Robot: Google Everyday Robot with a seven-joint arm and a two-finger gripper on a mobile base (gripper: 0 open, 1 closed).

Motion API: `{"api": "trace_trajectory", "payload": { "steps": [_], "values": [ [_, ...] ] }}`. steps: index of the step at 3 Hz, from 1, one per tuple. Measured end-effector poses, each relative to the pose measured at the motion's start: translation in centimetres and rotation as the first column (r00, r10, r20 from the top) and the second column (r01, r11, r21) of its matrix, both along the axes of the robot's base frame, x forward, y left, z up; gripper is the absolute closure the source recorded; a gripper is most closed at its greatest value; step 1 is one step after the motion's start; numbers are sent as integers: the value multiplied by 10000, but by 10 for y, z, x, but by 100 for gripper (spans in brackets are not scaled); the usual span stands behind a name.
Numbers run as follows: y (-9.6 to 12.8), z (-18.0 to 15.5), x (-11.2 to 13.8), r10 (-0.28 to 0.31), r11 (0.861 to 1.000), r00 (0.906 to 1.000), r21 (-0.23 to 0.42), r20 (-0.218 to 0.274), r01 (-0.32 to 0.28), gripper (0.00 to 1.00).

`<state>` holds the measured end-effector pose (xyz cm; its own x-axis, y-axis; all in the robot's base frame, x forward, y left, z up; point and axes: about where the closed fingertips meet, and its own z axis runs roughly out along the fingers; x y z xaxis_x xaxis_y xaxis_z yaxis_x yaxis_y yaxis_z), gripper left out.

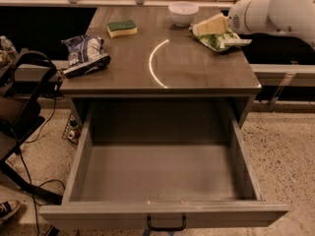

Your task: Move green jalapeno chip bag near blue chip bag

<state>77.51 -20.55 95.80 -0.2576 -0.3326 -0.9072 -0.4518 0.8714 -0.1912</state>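
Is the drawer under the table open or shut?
Open: the drawer is pulled out, its inside showing. The claw is over the green bag at back right.

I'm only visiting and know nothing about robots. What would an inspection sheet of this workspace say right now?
Surface: grey table with a curved light reflection; its drawer is pulled open.
Job's things: green jalapeno chip bag at back right; blue chip bag at the left edge, well apart.
Clutter: sponge, white bowl.
Grippers: gripper over the green bag's left end; contact unclear.
Cables: black cable on the floor, left.
Surroundings: black chair, shoe, speckled floor.
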Motion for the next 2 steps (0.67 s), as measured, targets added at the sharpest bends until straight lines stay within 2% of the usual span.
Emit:
{"api": "trace_trajectory", "payload": {
  "steps": [1,2],
  "values": [
    [-5,-24,42,-98,9987,9998,494,-174,106,0],
    [-25,-63,84,-337,9913,9965,1241,-768,431,0]
  ]
}}
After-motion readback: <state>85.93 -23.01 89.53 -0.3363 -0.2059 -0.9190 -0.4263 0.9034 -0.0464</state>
